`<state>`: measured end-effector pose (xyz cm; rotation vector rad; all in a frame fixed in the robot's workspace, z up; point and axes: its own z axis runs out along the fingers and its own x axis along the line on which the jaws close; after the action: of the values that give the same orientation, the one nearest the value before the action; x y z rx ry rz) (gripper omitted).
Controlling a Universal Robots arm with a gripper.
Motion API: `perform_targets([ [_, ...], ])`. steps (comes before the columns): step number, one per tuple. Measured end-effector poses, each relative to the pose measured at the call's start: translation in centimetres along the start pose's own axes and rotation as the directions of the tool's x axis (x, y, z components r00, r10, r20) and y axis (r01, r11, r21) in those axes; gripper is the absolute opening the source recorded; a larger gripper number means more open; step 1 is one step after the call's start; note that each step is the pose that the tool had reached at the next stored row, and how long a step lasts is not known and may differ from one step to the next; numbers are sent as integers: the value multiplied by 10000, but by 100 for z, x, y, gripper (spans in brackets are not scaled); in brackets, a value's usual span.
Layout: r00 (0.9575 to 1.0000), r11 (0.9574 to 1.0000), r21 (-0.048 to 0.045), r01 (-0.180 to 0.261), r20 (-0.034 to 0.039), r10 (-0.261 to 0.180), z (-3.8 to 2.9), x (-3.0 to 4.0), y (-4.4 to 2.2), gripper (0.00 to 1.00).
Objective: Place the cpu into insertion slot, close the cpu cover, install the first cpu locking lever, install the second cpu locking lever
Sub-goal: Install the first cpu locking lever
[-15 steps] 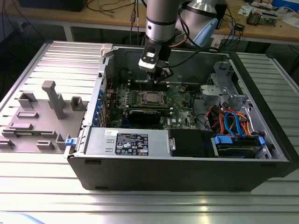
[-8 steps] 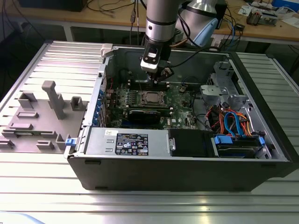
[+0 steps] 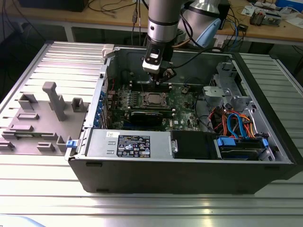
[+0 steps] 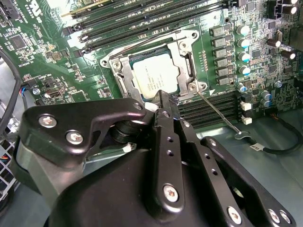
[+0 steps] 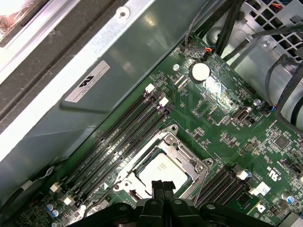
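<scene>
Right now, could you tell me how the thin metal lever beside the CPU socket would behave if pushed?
The locking lever is a thin wire rod, so it probably flexes springily rather than staying rigid. It seems hinged beside the cpu cover, so a push would likely swing it. Its smooth metal might let the end effector slip off.

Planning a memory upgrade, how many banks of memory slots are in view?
2: one bank between the insertion slot and the case wall, the other on the slot's opposite side; the gripper may hide more.
</scene>
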<state>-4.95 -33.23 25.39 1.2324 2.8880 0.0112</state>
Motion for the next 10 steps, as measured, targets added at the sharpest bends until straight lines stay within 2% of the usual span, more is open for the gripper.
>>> perform_targets([
  [5, 10000, 10000, 0, 98, -1, -98, 0, 0, 0, 11],
  [10, 9991, 9991, 0, 435, -4, -435, 0, 0, 0, 11],
])
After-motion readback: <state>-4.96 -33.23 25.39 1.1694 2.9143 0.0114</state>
